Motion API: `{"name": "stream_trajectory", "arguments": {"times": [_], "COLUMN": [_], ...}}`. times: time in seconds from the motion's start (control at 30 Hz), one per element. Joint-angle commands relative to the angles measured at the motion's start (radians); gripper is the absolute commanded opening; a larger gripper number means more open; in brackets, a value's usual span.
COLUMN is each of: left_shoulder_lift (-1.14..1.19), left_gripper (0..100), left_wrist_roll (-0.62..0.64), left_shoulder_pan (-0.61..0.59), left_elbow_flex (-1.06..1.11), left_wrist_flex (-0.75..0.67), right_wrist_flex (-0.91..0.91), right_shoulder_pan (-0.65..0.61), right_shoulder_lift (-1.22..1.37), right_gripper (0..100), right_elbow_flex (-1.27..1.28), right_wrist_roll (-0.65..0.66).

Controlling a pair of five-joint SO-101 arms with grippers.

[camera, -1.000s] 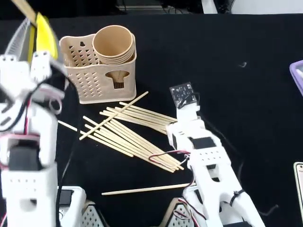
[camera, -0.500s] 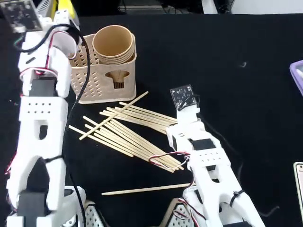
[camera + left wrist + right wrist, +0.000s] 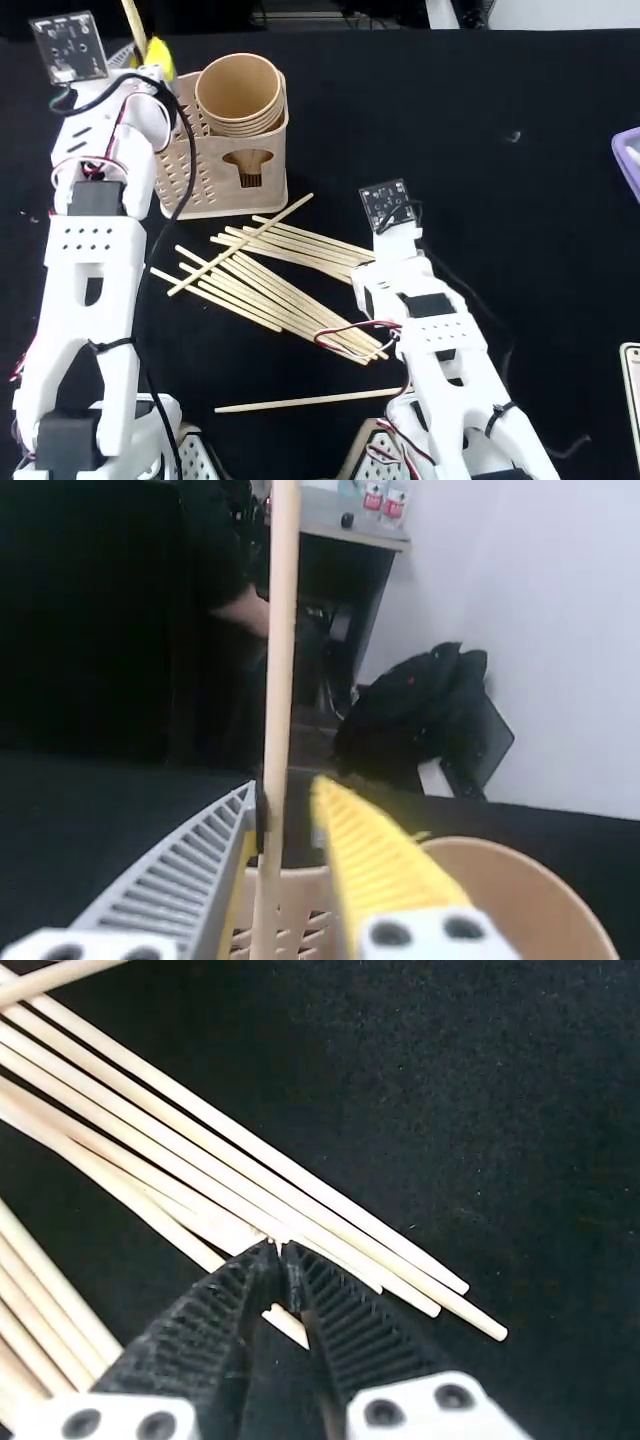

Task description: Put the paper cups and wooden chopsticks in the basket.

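A stack of paper cups (image 3: 240,92) stands inside the beige basket (image 3: 212,172) at the back left. My left gripper (image 3: 150,55) is above the basket's left rim, opening around one wooden chopstick (image 3: 130,18) standing nearly upright. In the left wrist view the chopstick (image 3: 280,680) rises between the fingers of the left gripper (image 3: 285,790), with the basket rim (image 3: 295,878) and a cup (image 3: 520,890) just below. Several chopsticks (image 3: 270,285) lie in a loose pile mid-table. My right gripper (image 3: 283,1252) is shut, its tips resting on the pile's chopsticks (image 3: 200,1170).
One chopstick (image 3: 310,400) lies apart near the front edge, between the arm bases. The right arm (image 3: 420,310) stretches over the pile's right end. A purple object (image 3: 628,155) and a white one (image 3: 632,370) sit at the far right edge.
The left arm has swung down from the far left to above the basket's rim, carrying the chopstick. The right arm has not moved.
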Motion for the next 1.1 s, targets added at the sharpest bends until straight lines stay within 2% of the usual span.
{"name": "stream_trajectory", "arguments": {"times": [0.0,0.13,0.27,0.33,0.43,0.53,0.67,0.73,0.87,1.07], "left_shoulder_lift": [-0.077,-0.15,-0.278,-0.351,-0.446,-0.534,-0.624,-0.654,-0.686,-0.684], "left_gripper": [13,13,13,13,13,13,13,13,13,13], "left_wrist_roll": [0.003,0.003,0.003,0.002,0.002,0.002,0.002,0.008,0.006,0.038], "left_shoulder_pan": [-0.03,-0.059,-0.107,-0.145,-0.216,-0.269,-0.303,-0.305,-0.326,-0.513], "left_elbow_flex": [-0.016,-0.027,-0.024,-0.013,0.047,0.177,0.394,0.489,0.651,0.743], "left_wrist_flex": [0.011,0.109,0.307,0.427,0.597,0.68,0.686,0.663,0.545,0.425], "right_wrist_flex": [-0.018,-0.018,0.061,0.196,0.45,0.651,0.822,0.881,0.968,0.979], "right_shoulder_pan": [0.018,0.018,0.018,0.018,0.018,-0.028,-0.155,-0.235,-0.431,-0.743], "right_shoulder_lift": [-0.035,-0.035,-0.036,-0.036,-0.036,-0.036,-0.036,-0.036,-0.036,-0.036], "right_gripper": [1.1,1.1,1.4,4.8,16.2,20.7,18.7,18.7,18.7,18.7], "right_elbow_flex": [-0.005,-0.005,-0.045,-0.128,-0.292,-0.407,-0.446,-0.444,-0.444,-0.41], "right_wrist_roll": [-0.008,-0.008,0.0,0.0,0.006,0.176,0.534,0.603,0.62,0.499]}}
